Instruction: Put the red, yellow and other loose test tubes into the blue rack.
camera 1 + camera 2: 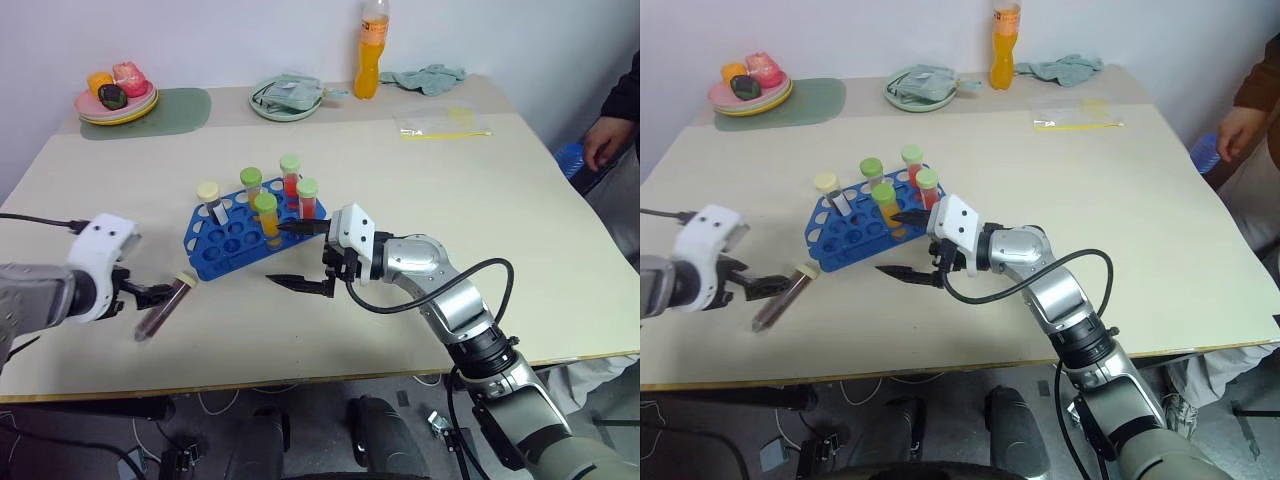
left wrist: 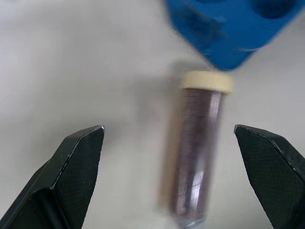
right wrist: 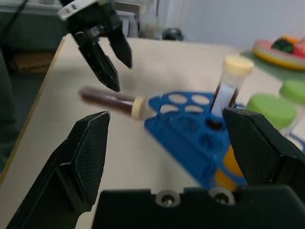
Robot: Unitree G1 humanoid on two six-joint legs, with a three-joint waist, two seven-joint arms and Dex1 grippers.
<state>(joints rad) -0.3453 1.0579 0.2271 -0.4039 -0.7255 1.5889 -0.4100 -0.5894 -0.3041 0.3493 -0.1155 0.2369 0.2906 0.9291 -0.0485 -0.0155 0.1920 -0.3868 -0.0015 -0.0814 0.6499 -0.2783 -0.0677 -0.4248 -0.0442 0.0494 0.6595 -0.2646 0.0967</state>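
Table (image 1: 480, 230): a wide pale top; the work sits in its near left part, and a person's hand (image 1: 603, 143) shows at the far right edge, well apart from the work.
Blue rack (image 1: 225, 245): lies on the table at an angle and carries five capped tubes, four green-capped ones (image 1: 266, 214) with red or orange fill and a cream-capped one (image 1: 209, 198); the near holes are empty. Risk: it looks light and unanchored, so a push from either arm could slide or tip it and spill the standing tubes.
Right gripper (image 1: 300, 256): spread wide, holding nothing, pointing sideways toward the rack's near corner, with its upper finger just beside the orange tube. Risk: a swing from here could knock that tube or shove the rack.
Left gripper (image 2: 174, 167): spread wide on either side of the loose tube, not pinching it. Risk: if it closes off-centre, the round tube may squirt out or roll away.
Loose dark tube (image 1: 163, 306): cream-capped with dark fill, lying on the table, its cap just beside the rack's near-left corner. Risk: a grip low on the body would leave it tilted, and it could jam on a hole rim when lowered into the rack.
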